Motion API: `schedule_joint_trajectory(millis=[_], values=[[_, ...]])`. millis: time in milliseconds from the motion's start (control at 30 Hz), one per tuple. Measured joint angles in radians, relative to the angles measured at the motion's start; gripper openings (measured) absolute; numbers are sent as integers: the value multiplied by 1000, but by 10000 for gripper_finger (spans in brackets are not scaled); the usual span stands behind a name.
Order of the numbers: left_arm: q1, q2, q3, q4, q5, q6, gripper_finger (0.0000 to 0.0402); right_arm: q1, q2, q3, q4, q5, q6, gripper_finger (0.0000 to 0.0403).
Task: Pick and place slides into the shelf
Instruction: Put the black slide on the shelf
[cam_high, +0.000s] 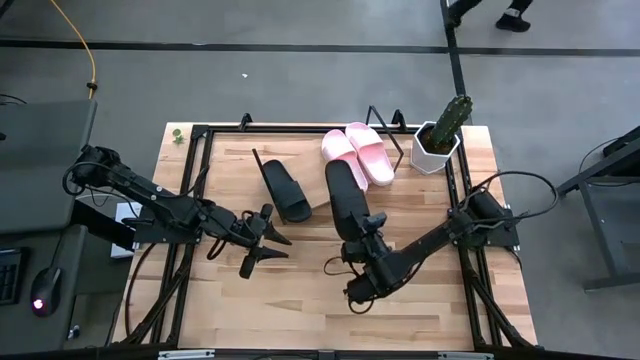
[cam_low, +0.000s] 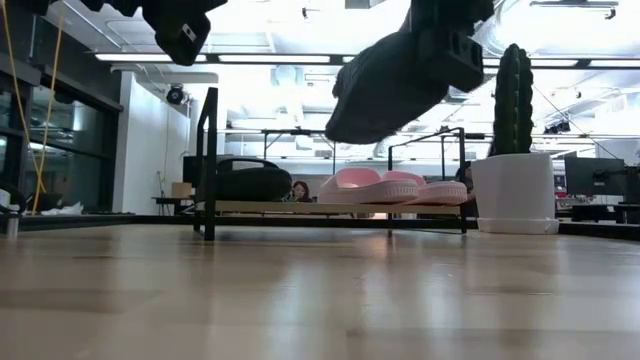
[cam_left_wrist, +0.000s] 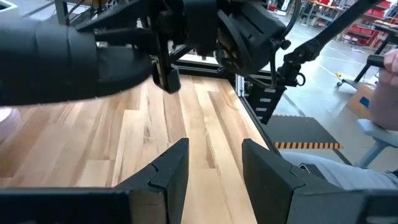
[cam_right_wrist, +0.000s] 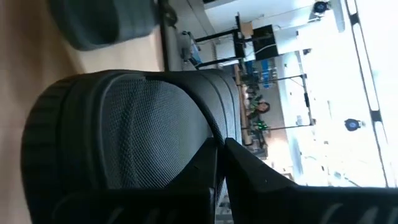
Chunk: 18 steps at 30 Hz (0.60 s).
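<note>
1. Step in hand, as judged here: the second black slide (cam_high: 345, 200) is being carried to the shelf (cam_high: 225, 150). It is clamped in the right pincer (cam_high: 368, 228), whose fingers (cam_right_wrist: 205, 163) are closed tight on the edge of its strap, and in the low view it hangs tilted, clear of the worktop (cam_high: 300, 300).

2. Already on the shelf: the two pink slides (cam_high: 357, 152) side by side at about 1 o'clock of the worktop's middle, and the other black slide (cam_high: 283, 189) at about 11 o'clock, lying at a slant on the board.

3. The free slot sits between that black slide and the pink pair. The carried slide hangs just at the near edge of that gap, roughly at 12 o'clock from the worktop's middle.

4. Left pincer (cam_high: 262, 238) is parked at about 9 o'clock, fingers (cam_left_wrist: 165, 171) spread apart, nothing held.

5. Next move, best guess: the slide needs to be pushed a bit farther toward 12 o'clock, levelled out to match the slant of the board, lowered into the gap, then let go.

6. Things to watch: the pink slide at 1 o'clock of it is close, so a nudge is possible. The potted cactus (cam_high: 440, 138) past the pink pair is well apart, no worry there.
</note>
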Motion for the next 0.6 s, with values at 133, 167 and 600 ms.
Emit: schedule_joint_trajectory(millis=[133,167,600], values=[[-1,0,0,1,4,5,134,-7,-25,-1,-17,51,1,0],[-1,0,0,1,5,6,134,-8,-36,-1,-18,58,-1,0],[-1,0,0,3,-2,36,134,-5,-125,-1,-75,57,-59,0]])
